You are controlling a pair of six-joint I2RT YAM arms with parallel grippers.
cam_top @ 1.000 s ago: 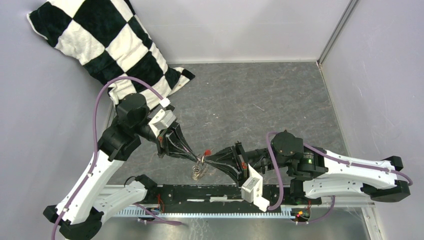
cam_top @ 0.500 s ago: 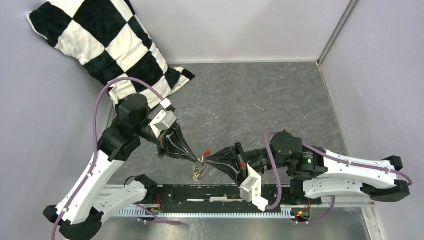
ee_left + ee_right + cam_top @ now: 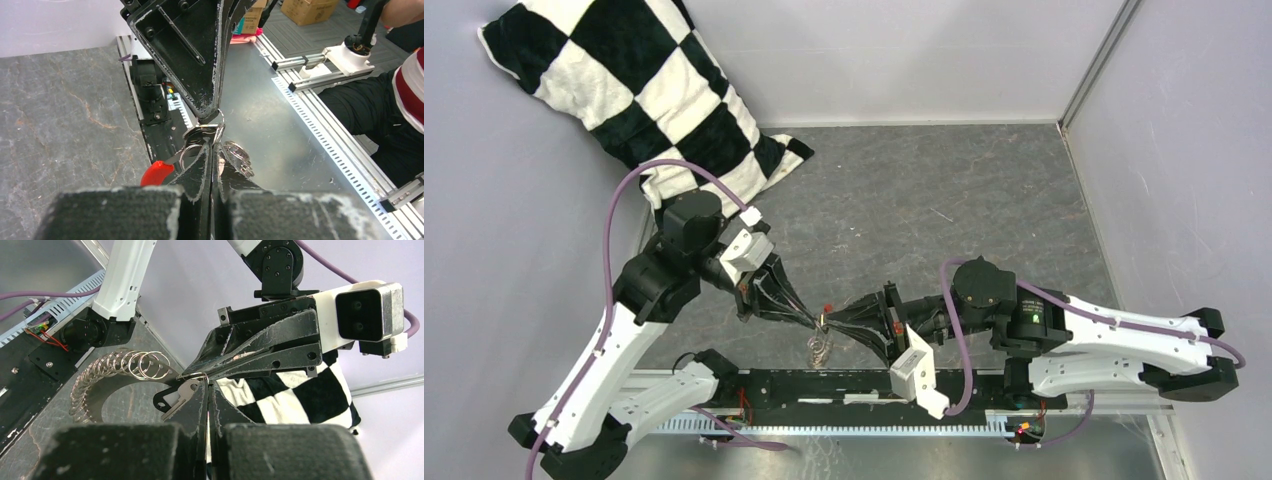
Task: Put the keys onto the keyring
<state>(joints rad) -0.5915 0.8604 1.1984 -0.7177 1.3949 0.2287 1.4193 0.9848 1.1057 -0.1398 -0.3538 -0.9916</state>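
Observation:
My left gripper (image 3: 812,317) and right gripper (image 3: 832,323) meet tip to tip above the table's near edge. Both are shut on the keyring (image 3: 201,133), a thin silvery loop held between the tips. Its red tag (image 3: 157,173) hangs to one side and shows in the top view (image 3: 826,308). A string of small silvery rings (image 3: 117,367) droops from the loop (image 3: 819,348). In the right wrist view a small silver key (image 3: 182,392) hangs at the loop beside my right fingertips, with a black piece (image 3: 160,402) behind it. No loose key shows.
A black-and-white checked pillow (image 3: 624,90) leans in the far left corner. A black rail (image 3: 824,385) runs along the table's near edge under the grippers. Grey walls close in the left, back and right sides.
Both grippers have shifted slightly to the left with the keyring still between them. The right arm has reached further left and the hanging rings sit a little lower.

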